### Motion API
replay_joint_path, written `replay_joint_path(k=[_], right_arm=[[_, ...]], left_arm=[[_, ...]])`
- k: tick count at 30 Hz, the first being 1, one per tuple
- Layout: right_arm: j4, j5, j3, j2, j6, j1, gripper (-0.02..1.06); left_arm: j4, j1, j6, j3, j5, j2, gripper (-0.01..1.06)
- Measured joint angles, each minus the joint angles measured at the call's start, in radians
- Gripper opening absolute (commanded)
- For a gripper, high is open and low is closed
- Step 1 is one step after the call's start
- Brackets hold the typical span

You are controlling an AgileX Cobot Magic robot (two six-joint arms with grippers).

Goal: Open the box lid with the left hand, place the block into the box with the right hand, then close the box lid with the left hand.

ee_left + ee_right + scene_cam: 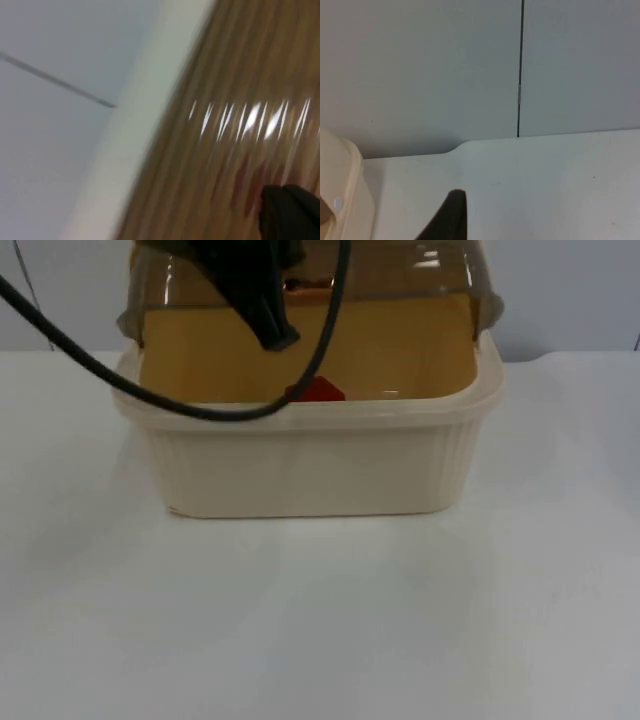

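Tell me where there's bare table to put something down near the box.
Bare table runs along the front of the cream box, and on both its sides. It is crowded above the box: the left gripper hangs by the raised brown lid, over the red block.

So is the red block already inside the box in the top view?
Yes, the red block lies inside the cream box, visible over its front rim, under the raised brown lid.

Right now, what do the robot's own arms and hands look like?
Both are black. The left hand tapers to narrow dark fingers above the box, a thick black cable looping beside it. Of the right hand, one dark, rounded fingertip shows over the table.
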Motion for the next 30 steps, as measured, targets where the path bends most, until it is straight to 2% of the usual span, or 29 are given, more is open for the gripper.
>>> replay_joint_path(k=[3, 6, 8, 17, 21, 22, 25, 27, 28, 29, 30], right_arm=[[0.000, 0.000, 0.000, 0.000, 0.000, 0.000, 1.05], [0.000, 0.000, 0.000, 0.000, 0.000, 0.000, 1.05], [0.000, 0.000, 0.000, 0.000, 0.000, 0.000, 1.05], [0.000, 0.000, 0.000, 0.000, 0.004, 0.000, 1.05], [0.000, 0.000, 0.000, 0.000, 0.016, 0.000, 1.05], [0.000, 0.000, 0.000, 0.000, 0.016, 0.000, 1.05], [0.000, 0.000, 0.000, 0.000, 0.019, 0.000, 1.05], [0.000, 0.000, 0.000, 0.000, 0.020, 0.000, 1.05], [0.000, 0.000, 0.000, 0.000, 0.020, 0.000, 1.05], [0.000, 0.000, 0.000, 0.000, 0.020, 0.000, 1.05], [0.000, 0.000, 0.000, 0.000, 0.020, 0.000, 1.05]], left_arm=[[-0.002, -0.019, 0.000, 0.024, 0.014, -0.007, 0.00], [-0.005, -0.040, -0.004, 0.069, 0.082, -0.004, 0.00], [-0.005, -0.046, -0.009, 0.086, 0.092, 0.005, 0.00], [-0.068, -0.072, -0.022, 0.163, 0.058, -0.066, 0.00], [-0.217, -0.072, -0.024, 0.175, 0.039, -0.180, 0.00], [-0.217, -0.072, -0.024, 0.175, 0.039, -0.180, 0.00], [-0.327, -0.072, -0.024, 0.175, -0.064, -0.270, 0.00], [-0.366, -0.072, -0.024, 0.175, -0.190, -0.320, 0.00], [-0.366, -0.072, -0.024, 0.175, -0.190, -0.320, 0.00], [-0.375, -0.070, -0.024, 0.175, -0.247, -0.343, 0.00], [-0.389, -0.056, -0.025, 0.175, -0.343, -0.370, 0.00]])
